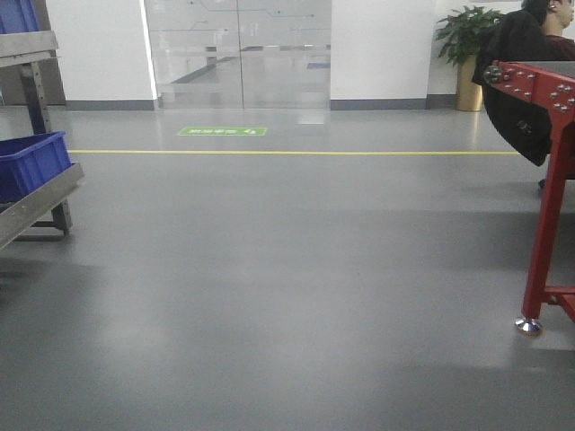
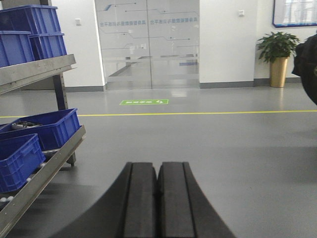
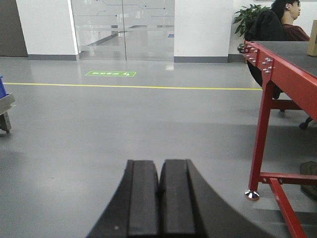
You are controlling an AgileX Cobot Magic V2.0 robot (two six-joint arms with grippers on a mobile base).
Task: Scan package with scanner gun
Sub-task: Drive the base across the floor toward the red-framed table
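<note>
Under the left wrist camera, left claw: your left claw (image 2: pixel 158 171) is clenched, its two black pads (image 2: pixel 141 198) pressed together with nothing between them, above the grey floor (image 2: pixel 237 163).
Right claw: your right claw (image 3: pixel 159 171) is also clenched, pads touching, grasping nothing, above the same floor.
Package: you see only a brown strip (image 3: pixel 312 38) at the right edge of the right wrist view. It stands on the table top and is cut by the frame, so you cannot tell if it is the package.
Scanner gun: from these three views you cannot tell where it is.
Table: a red metal table (image 3: pixel 277 64) with a dark top stands to the right of your right claw. One foot (image 3: pixel 252 195) rests on the floor near the claw.
Rack: a metal rack (image 2: pixel 34 72) at your left carries blue bins (image 2: pixel 47 126) on sloping shelves.
Person: a person (image 3: pixel 287 17) in dark clothes sits behind the far end of the table.
Background: glass doors (image 2: pixel 148 44), a green floor sign (image 2: pixel 143 101), a yellow line (image 2: pixel 223 112) and a potted plant (image 2: pixel 277 54) by the white wall.
</note>
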